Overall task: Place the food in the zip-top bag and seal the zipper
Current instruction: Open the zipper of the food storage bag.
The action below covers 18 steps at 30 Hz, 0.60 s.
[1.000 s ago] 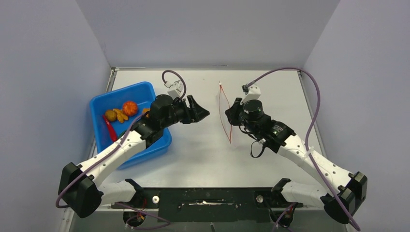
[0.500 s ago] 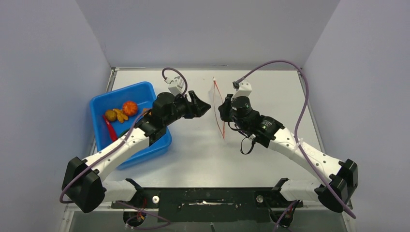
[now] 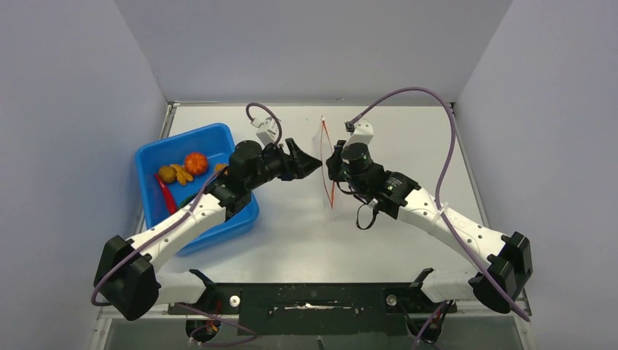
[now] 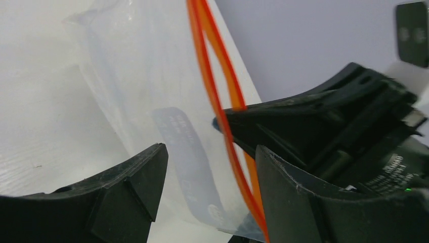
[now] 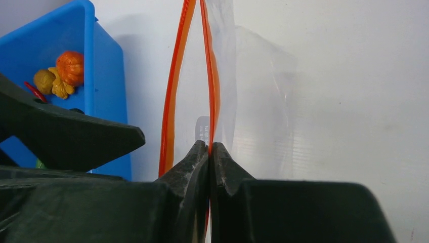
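Right wrist view shows us our right end effector [image 5: 209, 147] clamped on one red-orange zipper strip [image 5: 212, 86] of the clear thin plastic zip-top bag [image 5: 258, 91], with our left end effector [image 4: 209, 152] gaping wide just beside it.

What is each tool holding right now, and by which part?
The right tool is shut on the zip-top bag, pinching one lip of its zipper. The left tool is open astride the bag's mouth, gripping nothing.
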Each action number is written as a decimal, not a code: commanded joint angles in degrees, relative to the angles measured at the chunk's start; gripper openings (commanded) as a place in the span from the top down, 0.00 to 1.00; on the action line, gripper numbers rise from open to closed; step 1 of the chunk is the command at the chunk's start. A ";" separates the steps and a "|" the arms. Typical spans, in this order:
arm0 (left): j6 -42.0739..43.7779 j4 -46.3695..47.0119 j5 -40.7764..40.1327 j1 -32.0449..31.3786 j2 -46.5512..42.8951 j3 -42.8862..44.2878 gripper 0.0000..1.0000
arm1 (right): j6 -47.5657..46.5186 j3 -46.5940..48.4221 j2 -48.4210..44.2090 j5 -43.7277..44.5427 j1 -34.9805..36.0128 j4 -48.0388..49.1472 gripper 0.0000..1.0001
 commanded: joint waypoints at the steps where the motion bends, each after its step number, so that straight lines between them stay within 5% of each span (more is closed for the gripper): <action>1: -1.03 7.34 -0.14 0.50 -3.77 -0.28 0.36 | -0.38 1.53 -0.08 0.11 0.75 4.81 1.00; 18: 2.61 4.08 -2.06 2.20 7.42 5.10 0.37 | -3.07 1.59 0.79 1.08 2.59 5.72 1.00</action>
